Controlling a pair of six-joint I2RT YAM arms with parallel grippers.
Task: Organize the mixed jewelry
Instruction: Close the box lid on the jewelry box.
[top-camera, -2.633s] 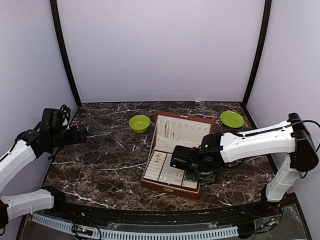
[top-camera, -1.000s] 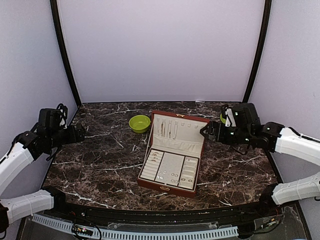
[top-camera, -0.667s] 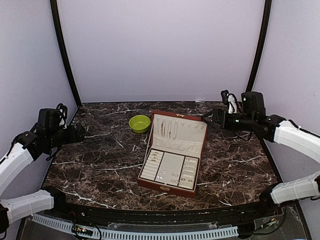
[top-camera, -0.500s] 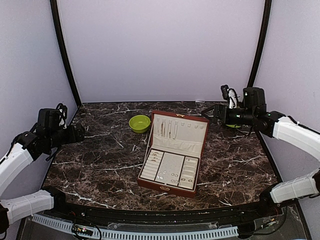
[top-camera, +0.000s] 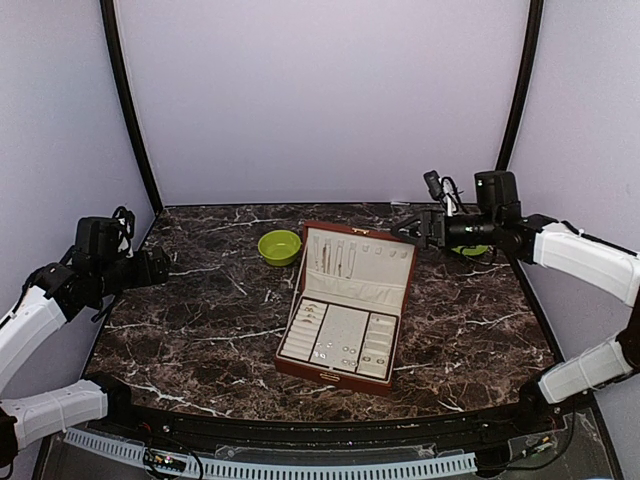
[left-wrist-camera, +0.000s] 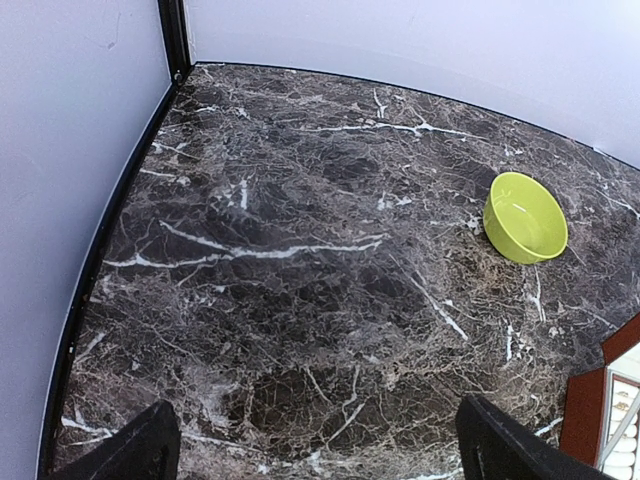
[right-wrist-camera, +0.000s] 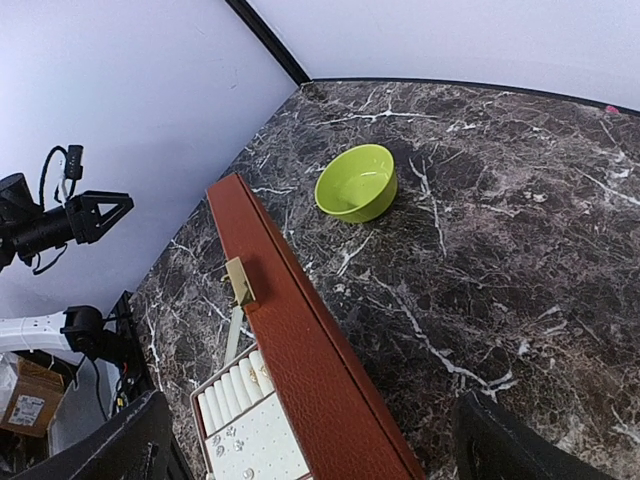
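left pincer (top-camera: 163, 266) fingers apart, empty | right pincer (top-camera: 405, 228) apart, empty, near the lid of the box (top-camera: 352, 262) | jewelry (top-camera: 333, 352) in box tray, between pincers, well apart from both | step: probably sorted, or between picks | next: close the lid; any stray needs a fine pinch

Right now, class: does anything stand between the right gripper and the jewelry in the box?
Yes. The box's raised lid stands between them: the open right gripper hangs behind it, the jewelry lies in the tray in front.
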